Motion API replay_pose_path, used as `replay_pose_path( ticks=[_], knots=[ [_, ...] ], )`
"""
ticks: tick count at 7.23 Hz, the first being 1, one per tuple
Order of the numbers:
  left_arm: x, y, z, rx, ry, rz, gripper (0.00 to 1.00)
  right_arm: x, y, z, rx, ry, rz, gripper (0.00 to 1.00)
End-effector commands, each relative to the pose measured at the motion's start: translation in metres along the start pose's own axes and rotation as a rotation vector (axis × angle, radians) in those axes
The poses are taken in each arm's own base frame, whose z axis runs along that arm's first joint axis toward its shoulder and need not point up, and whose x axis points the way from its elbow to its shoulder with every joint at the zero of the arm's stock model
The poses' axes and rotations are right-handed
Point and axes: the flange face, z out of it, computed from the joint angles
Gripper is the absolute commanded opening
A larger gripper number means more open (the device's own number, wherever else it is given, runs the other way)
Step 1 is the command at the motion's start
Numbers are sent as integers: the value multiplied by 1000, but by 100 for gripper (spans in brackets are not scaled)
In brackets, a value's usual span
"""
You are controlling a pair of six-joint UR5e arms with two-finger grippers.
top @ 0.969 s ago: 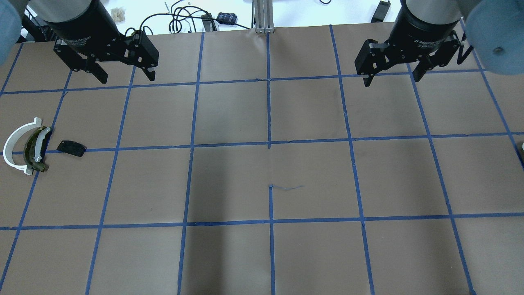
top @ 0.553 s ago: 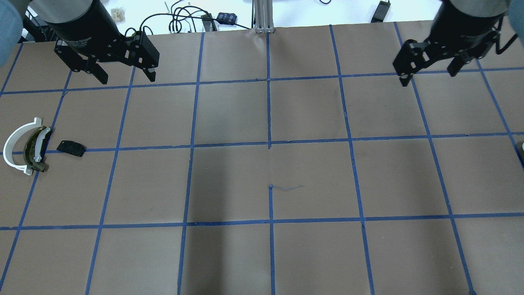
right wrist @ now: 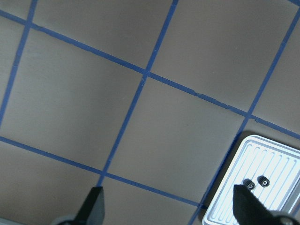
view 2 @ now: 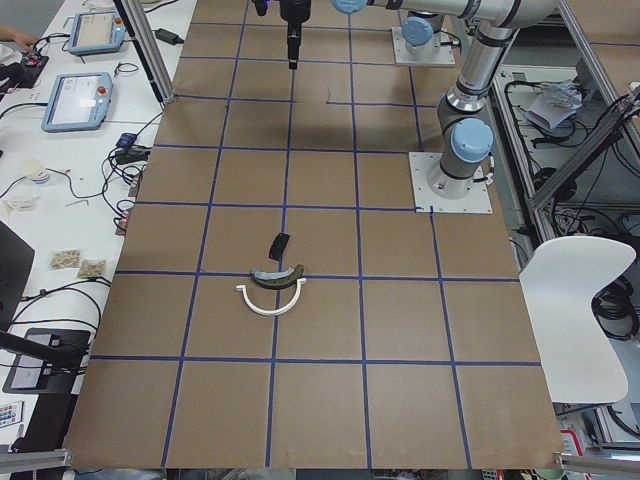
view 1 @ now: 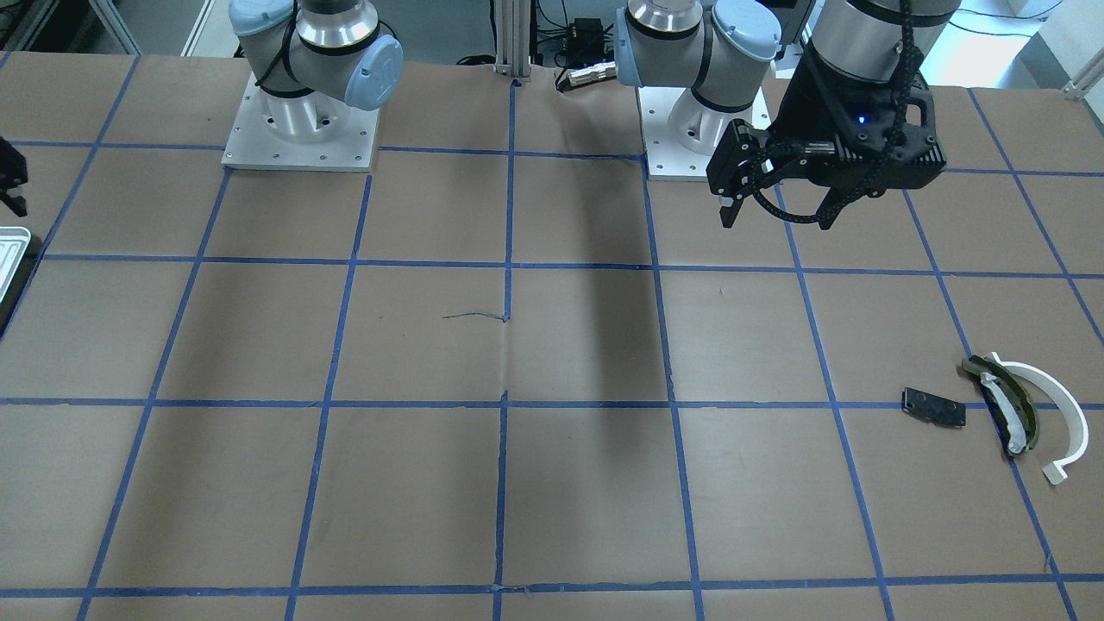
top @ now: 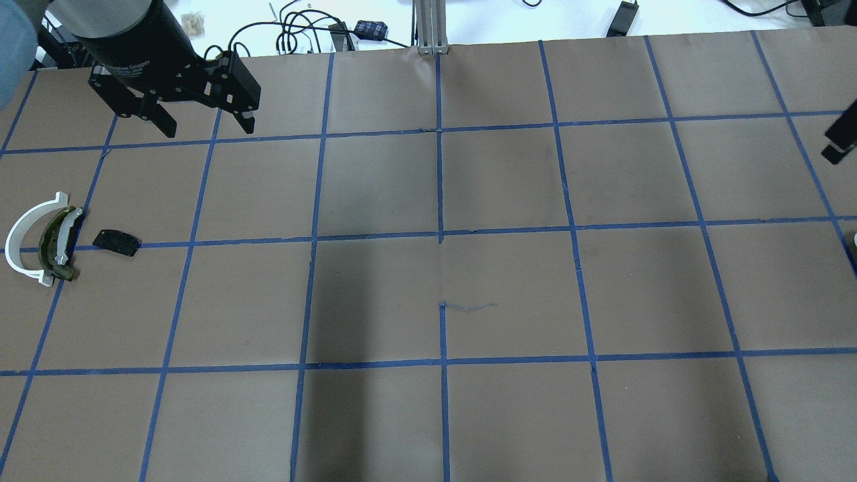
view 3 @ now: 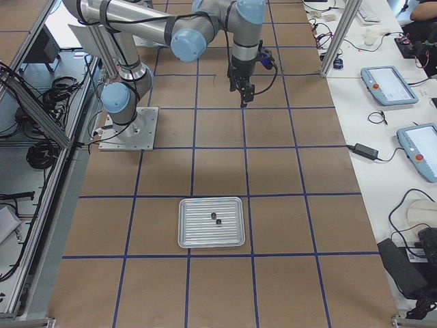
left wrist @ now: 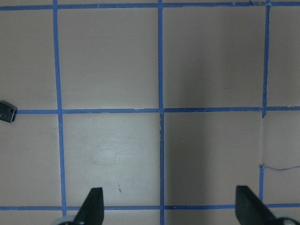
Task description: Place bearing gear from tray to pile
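The bearing gear (right wrist: 250, 185) is a small dark round part on the ridged floor of the tray (right wrist: 276, 157), with a second gear (right wrist: 265, 180) just beside it. Both are too small to tell apart. The tray lies flat near the right end of the bench (top: 509, 181), about midway between the robot's edge and the operators' edge.

The right gripper (right wrist: 169, 207) hangs above bare bench beside the tray, spread wide and holding nothing. In its wrist view the gears sit off toward one fingertip, not between the two. The step in hand looks like the approach for the pick.

To do it well, the gripper should first shift sideways until one gear is centred between the fingers. The wrist should then turn so that the closing line misses the neighbour. It should come straight down and stop just short of the ridges, where so small a part could skid. It should then pinch gently and lift vertically.

The pile (top: 57, 237) lies near the left end: a white arc (top: 12, 244), an olive-and-white piece (top: 48, 249) and a black plate (top: 116, 242). The left gripper (top: 208, 128) hovers nearer that end, also spread and empty. The carry is therefore long and may call for a hand-over.
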Motion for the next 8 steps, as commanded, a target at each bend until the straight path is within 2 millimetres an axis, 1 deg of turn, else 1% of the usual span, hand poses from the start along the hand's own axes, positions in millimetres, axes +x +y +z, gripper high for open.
replay_pose_path(
  ticks=[1, 2, 3, 4, 5, 6, 7, 8],
  knots=[
    [0, 0, 0, -1, 1, -1, 100, 115, 48, 77, 3, 0, -236, 97],
    [0, 1, -1, 0, 1, 1, 100, 158, 69, 122, -1, -18, -414, 97],
    [-1, 0, -1, 2, 1, -2, 100, 186, 72, 162, -1, 0, -599, 97],
    [-1, 0, -2, 3, 1, -2, 100, 211, 86, 202, 1, -5, -656, 96],
    [0, 0, -2, 3, 1, -1, 100, 231, 108, 246, 17, -17, -663, 95],
    [0, 0, -2, 3, 3, -1, 100, 237, 120, 279, 15, 2, -697, 93],
    [-1, 0, -2, 3, 2, -2, 100, 226, 133, 300, 20, -39, -696, 92],
    [-1, 0, -1, 2, 2, -2, 100, 211, 151, 322, 32, -91, -692, 92]
  ],
)
